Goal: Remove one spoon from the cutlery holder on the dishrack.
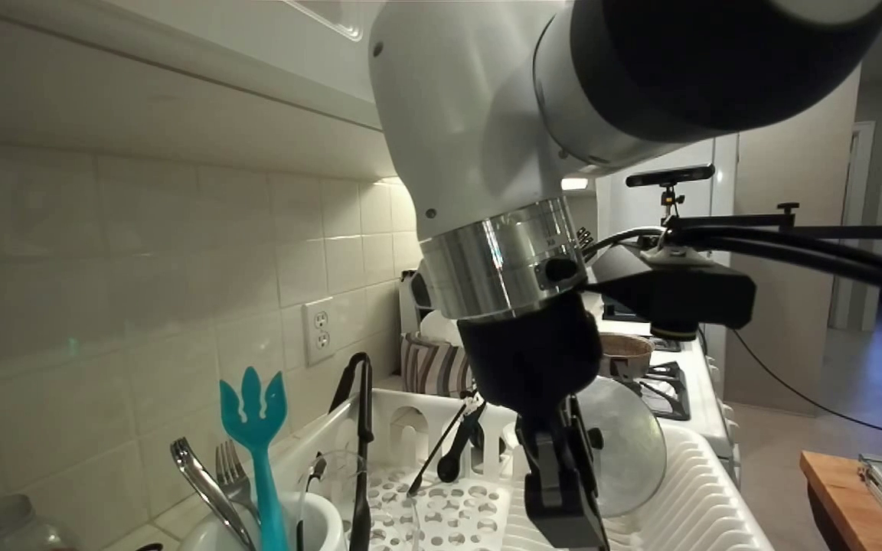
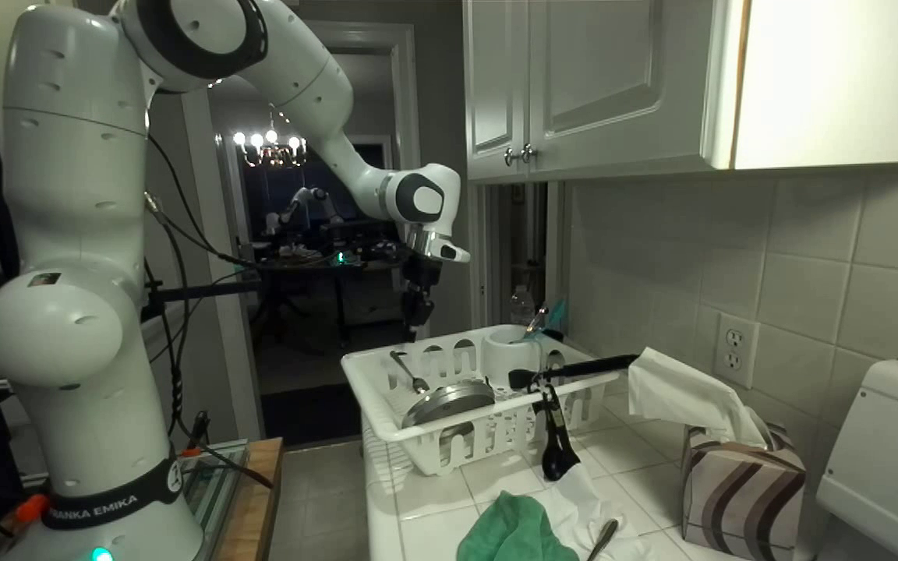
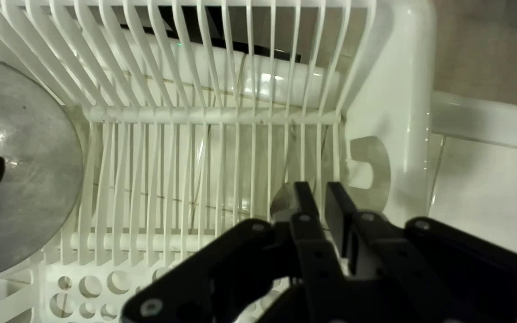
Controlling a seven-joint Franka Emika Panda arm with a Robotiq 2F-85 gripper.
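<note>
The empty claw (image 3: 318, 194), a tiny bit apart, hangs over the dishrack (image 3: 216, 115); in the wrist view, slots (image 3: 253, 179) stretch left, rim (image 3: 415, 89) right.

"What does the dishrack (image 3: 413, 103) look like?"

"Long, whitish plastic, open on top. Curved ribs run along one side, and beside them its floor is pierced with round holes. It stands upright on the counter (image 2: 426, 499)."

"And the cutlery holder (image 2: 505, 354)?"

"A white cup, upright and loaded, at the rack's far corner in an exterior view. Whether it's hooked to the rim or set inside, I can't tell."

"Could that slim tilted piece in the rack be a spoon (image 2: 418, 382)?"

"Perhaps; too small to say."
</note>
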